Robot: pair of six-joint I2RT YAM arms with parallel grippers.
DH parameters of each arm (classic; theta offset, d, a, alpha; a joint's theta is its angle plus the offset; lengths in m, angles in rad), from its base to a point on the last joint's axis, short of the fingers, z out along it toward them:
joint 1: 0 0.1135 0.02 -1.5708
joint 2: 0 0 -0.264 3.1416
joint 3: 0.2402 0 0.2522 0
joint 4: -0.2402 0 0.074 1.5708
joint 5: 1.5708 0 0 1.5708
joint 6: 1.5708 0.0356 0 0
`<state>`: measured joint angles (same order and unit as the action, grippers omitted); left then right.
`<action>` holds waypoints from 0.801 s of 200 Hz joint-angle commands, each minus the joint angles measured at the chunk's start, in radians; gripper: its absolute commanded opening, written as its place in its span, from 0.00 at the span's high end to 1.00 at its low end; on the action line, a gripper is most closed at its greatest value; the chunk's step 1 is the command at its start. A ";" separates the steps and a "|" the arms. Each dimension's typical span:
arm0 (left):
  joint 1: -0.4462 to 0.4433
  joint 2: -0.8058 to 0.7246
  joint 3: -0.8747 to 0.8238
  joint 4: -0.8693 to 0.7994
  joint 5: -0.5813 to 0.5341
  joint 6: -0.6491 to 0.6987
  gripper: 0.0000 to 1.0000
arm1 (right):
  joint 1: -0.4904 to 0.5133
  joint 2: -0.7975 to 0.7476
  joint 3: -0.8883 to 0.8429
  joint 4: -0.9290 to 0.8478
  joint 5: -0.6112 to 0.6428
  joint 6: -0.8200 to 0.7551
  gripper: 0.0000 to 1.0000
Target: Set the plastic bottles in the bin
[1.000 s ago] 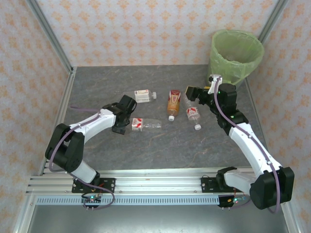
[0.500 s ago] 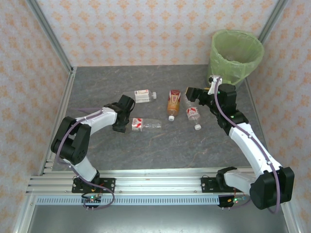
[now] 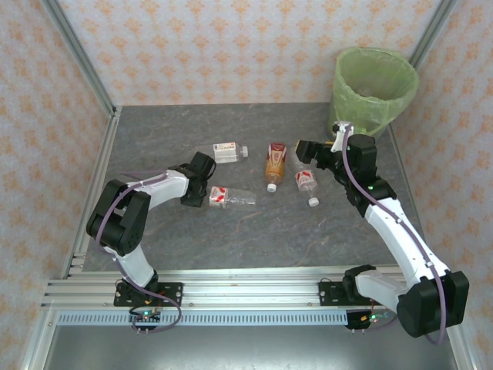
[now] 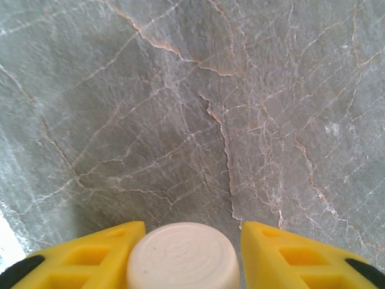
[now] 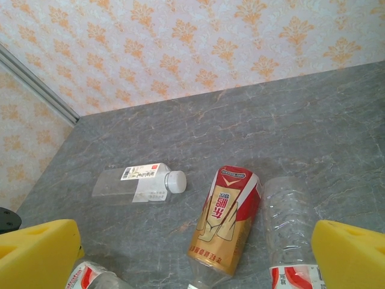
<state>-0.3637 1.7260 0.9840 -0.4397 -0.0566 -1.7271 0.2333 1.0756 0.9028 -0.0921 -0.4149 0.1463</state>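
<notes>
Four plastic bottles lie mid-table. One has a white label (image 3: 229,152) (image 5: 135,180), one an orange-brown label (image 3: 275,163) (image 5: 227,220), and one is clear with a red-and-white label (image 3: 306,183) (image 5: 289,229). The fourth, also red-and-white labelled (image 3: 229,197) (image 5: 90,277), has its left end at my left gripper (image 3: 202,194). In the left wrist view that gripper (image 4: 192,227) is closing on a white bottle cap (image 4: 182,259), with the bottle's body hidden. My right gripper (image 3: 306,150) (image 5: 195,259) hangs open over the orange-brown and clear bottles, holding nothing. The green-lined bin (image 3: 375,85) stands at the back right.
Patterned walls with metal corner posts (image 3: 81,58) close in the grey stone table (image 3: 254,231) on three sides. The arms' mounting rail (image 3: 246,297) runs along the near edge. Bare tabletop lies at the back left and in front of the bottles.
My left jaws have closed in on the bottle's cap and the left elbow has swung right. The right gripper has shifted slightly right. The bottles lie where they were.
</notes>
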 commanded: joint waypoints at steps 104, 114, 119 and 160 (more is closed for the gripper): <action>0.011 -0.083 0.085 -0.104 -0.074 0.213 1.00 | 0.008 0.007 0.000 -0.016 -0.002 0.036 0.01; 0.011 -0.097 0.086 -0.090 -0.070 0.248 1.00 | 0.009 0.013 -0.006 -0.002 -0.014 0.056 0.01; 0.010 -0.102 0.087 -0.082 -0.069 0.269 1.00 | 0.009 0.016 -0.012 0.008 -0.021 0.065 0.01; 0.000 -0.162 0.039 0.079 -0.016 0.437 1.00 | 0.077 0.055 -0.025 0.025 0.004 0.060 0.01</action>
<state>-0.3637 1.6173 1.0454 -0.4538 -0.0814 -1.4281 0.2646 1.1091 0.8963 -0.1032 -0.4267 0.1986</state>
